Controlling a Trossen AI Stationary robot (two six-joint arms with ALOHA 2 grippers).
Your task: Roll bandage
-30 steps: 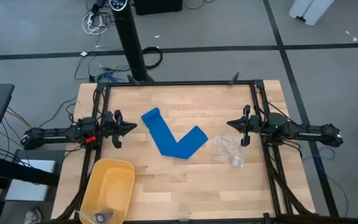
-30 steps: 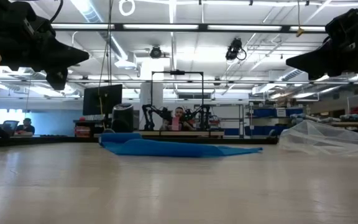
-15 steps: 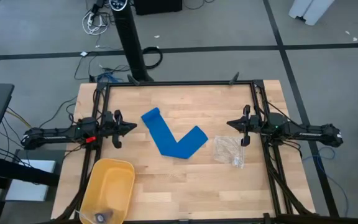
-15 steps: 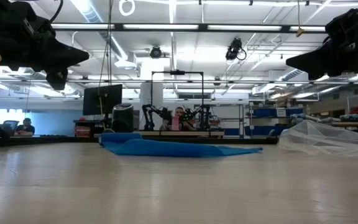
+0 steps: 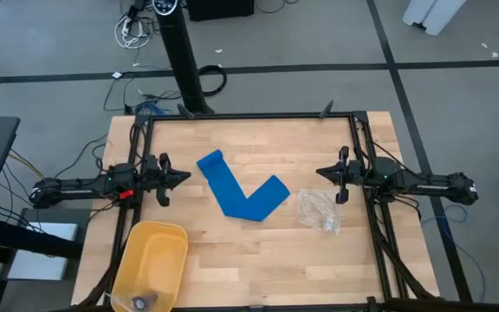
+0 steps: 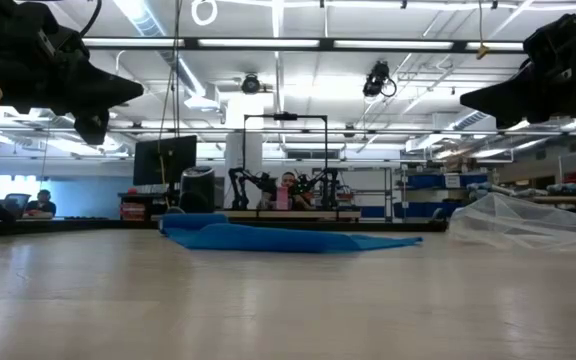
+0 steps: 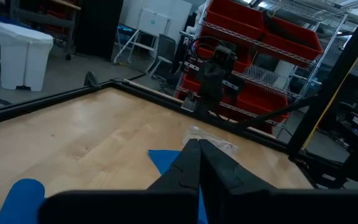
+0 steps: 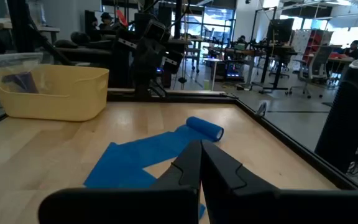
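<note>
The blue bandage [image 5: 241, 192] lies flat on the table's middle, folded into a V, with a small rolled end at its far left [image 5: 210, 161]. It also shows in the low view [image 6: 278, 238], the right wrist view [image 8: 148, 155] and the left wrist view [image 7: 20, 196]. My left gripper [image 5: 186, 177] hovers above the table to the bandage's left, shut and empty. My right gripper [image 5: 320, 172] hovers to the bandage's right, shut and empty.
A clear crinkled plastic bag [image 5: 317, 209] lies right of the bandage, below my right gripper. A yellow bin [image 5: 151, 264] stands at the near left corner with a small object inside. A black frame [image 5: 249, 117] edges the table.
</note>
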